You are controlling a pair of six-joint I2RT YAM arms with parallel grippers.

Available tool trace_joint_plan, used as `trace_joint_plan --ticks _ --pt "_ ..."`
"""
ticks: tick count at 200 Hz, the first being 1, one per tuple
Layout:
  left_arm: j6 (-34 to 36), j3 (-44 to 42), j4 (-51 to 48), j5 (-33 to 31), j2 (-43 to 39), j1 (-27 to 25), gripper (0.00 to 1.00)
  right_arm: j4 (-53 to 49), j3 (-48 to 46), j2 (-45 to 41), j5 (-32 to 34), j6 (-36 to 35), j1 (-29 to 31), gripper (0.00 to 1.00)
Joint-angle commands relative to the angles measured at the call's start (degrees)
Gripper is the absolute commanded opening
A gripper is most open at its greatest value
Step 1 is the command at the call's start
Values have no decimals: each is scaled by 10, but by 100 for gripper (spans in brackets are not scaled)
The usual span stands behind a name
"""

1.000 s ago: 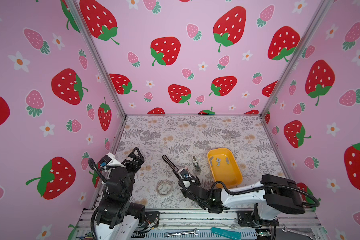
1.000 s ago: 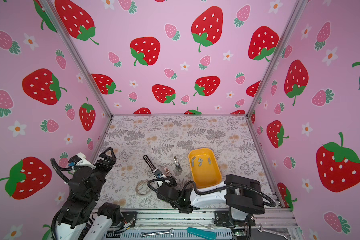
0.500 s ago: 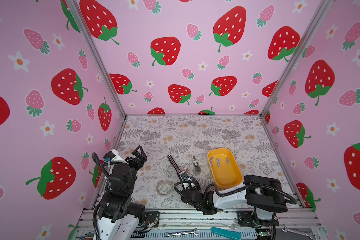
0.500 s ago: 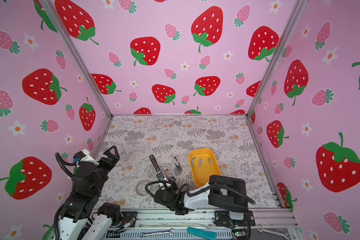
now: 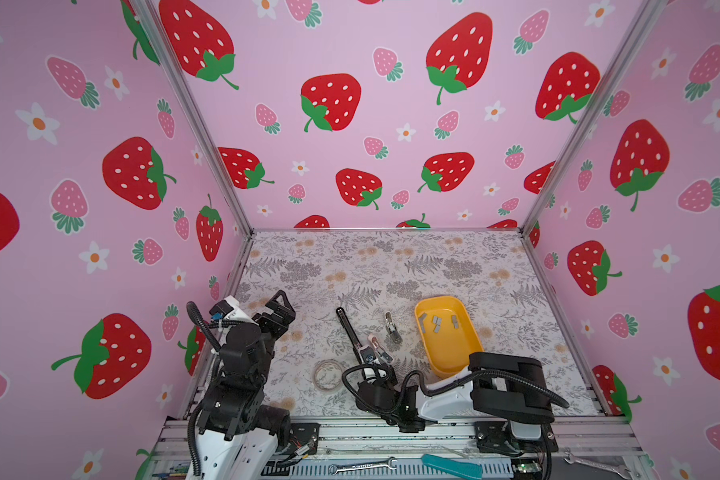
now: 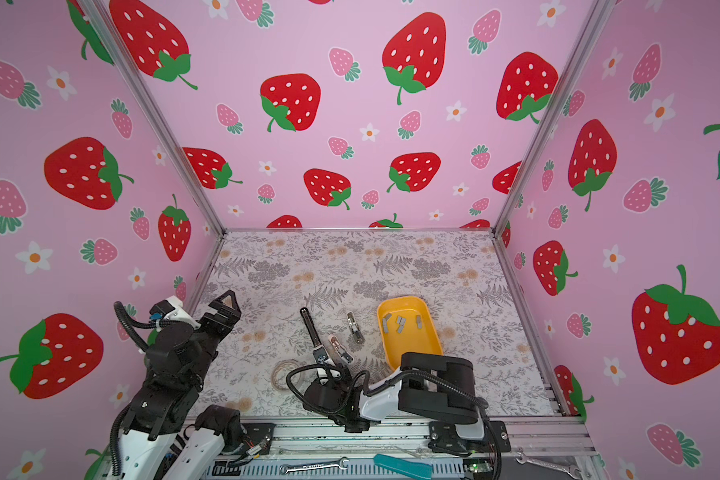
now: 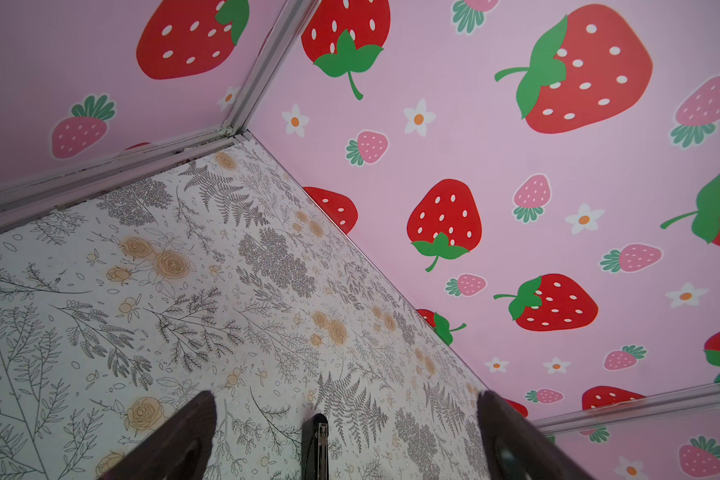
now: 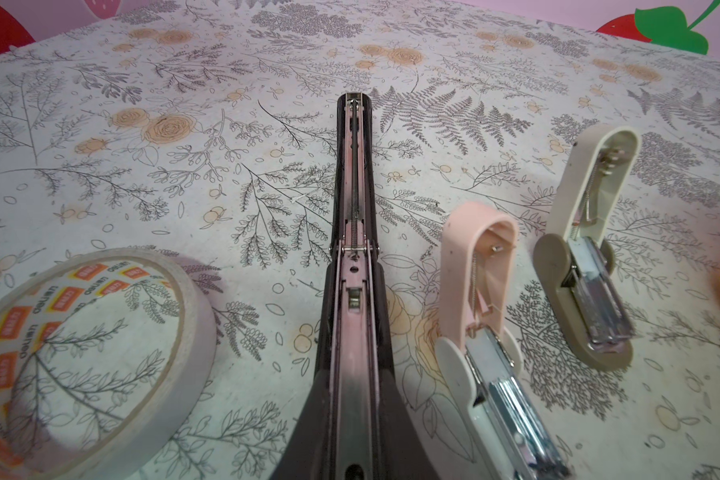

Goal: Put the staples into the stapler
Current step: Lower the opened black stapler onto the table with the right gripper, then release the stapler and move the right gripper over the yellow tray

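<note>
Fingers (image 7: 175, 440) of left gripper (image 7: 346, 397) wide apart — right gripper (image 5: 371, 370) tight on black stapler (image 8: 353, 187); staples (image 5: 436, 322) in yellow tray (image 5: 454, 353).

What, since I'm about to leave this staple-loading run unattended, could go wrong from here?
1. The staples lie flat in the yellow tray, small and thin; a pinch may slip or snap a strip.
2. The pink stapler lies close beside the black stapler that the right gripper appears to hold; shifting the black one could knock it.
3. Three staplers lie open, counting the beige stapler: a strip might go into the wrong one.
</note>
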Motion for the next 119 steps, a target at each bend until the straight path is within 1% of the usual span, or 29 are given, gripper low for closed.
trace_joint_plan --ticks 1,18,34,58,94,106,119 --pt "3 9 17 -3 -1 4 99 33 12 -7 10 11 8 30" --pt "2 8 18 -1 4 4 99 31 12 -23 10 1 13 41" --pt "2 11 17 1 6 5 99 25 9 -43 11 -5 16 47" --pt "2 10 17 1 4 6 99 1 0 -95 4 -8 21 47" --pt "-1 9 21 12 2 6 99 -83 -15 -251 -9 -29 24 44" --pt "0 15 14 20 -1 6 99 -129 -16 -310 -13 -37 21 43" --pt "-21 26 -19 34 -3 6 99 -195 -5 -362 -17 -46 10 42"
